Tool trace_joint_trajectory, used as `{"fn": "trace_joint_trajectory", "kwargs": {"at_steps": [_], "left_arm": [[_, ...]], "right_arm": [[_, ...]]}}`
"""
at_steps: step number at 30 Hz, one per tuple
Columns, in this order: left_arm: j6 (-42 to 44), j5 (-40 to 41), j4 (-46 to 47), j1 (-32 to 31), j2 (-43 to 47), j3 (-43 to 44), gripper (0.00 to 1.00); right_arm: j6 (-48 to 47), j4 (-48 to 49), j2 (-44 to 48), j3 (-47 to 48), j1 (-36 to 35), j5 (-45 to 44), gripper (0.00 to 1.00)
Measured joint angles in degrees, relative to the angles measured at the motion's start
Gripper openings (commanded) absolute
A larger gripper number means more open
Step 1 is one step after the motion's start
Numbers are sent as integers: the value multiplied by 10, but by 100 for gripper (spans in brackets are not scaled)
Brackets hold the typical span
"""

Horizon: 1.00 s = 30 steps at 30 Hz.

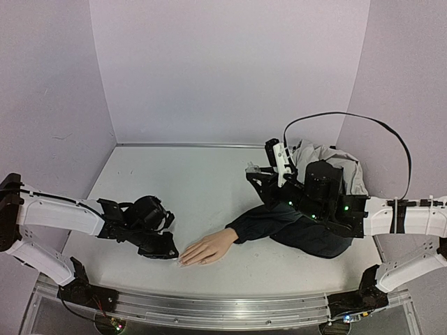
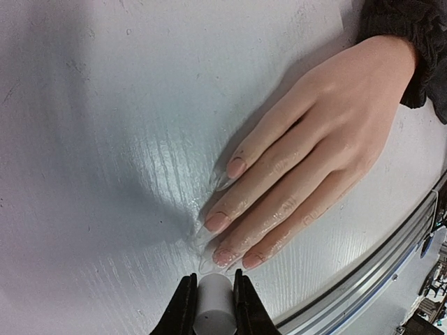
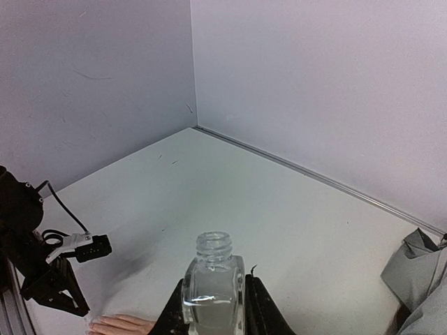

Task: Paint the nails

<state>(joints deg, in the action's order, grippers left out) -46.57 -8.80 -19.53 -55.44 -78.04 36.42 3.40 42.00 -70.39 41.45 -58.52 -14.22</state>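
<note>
The peach mannequin hand (image 1: 209, 246) lies palm down near the table's front, its navy sleeve (image 1: 279, 222) running right. The nails (image 2: 217, 222) are pale pink plates with long clear tips; the fingers look glossy and wet. My left gripper (image 2: 212, 280) is shut on a white cylindrical brush handle (image 2: 213, 310), just short of the middle finger's nail (image 2: 225, 256). The bristles are hidden. In the top view my left gripper (image 1: 170, 251) sits at the fingertips. My right gripper (image 3: 211, 307) is shut on a small clear glass bottle (image 3: 211, 283), uncapped and upright, and is raised over the sleeve (image 1: 257, 172).
A grey cloth (image 1: 335, 164) is bunched at the back right behind the right arm. Purple walls (image 1: 230, 70) enclose the table on three sides. A metal rail (image 2: 391, 251) runs along the front edge, close to the hand.
</note>
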Motion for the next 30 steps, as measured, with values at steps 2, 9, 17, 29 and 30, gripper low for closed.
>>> {"fn": "trace_joint_trajectory", "kwargs": {"at_steps": [2, 9, 17, 29, 30], "left_arm": [[0, 0, 0, 0, 1, 0, 0], [0, 0, 0, 0, 1, 0, 0], [0, 0, 0, 1, 1, 0, 0], [0, 0, 0, 7, 1, 0, 0], [0, 0, 0, 7, 1, 0, 0]], "right_arm": [[1, 0, 0, 0, 0, 1, 0], [2, 0, 0, 0, 0, 1, 0], [3, 0, 0, 0, 0, 1, 0], [3, 0, 0, 0, 0, 1, 0], [3, 0, 0, 0, 0, 1, 0]]}}
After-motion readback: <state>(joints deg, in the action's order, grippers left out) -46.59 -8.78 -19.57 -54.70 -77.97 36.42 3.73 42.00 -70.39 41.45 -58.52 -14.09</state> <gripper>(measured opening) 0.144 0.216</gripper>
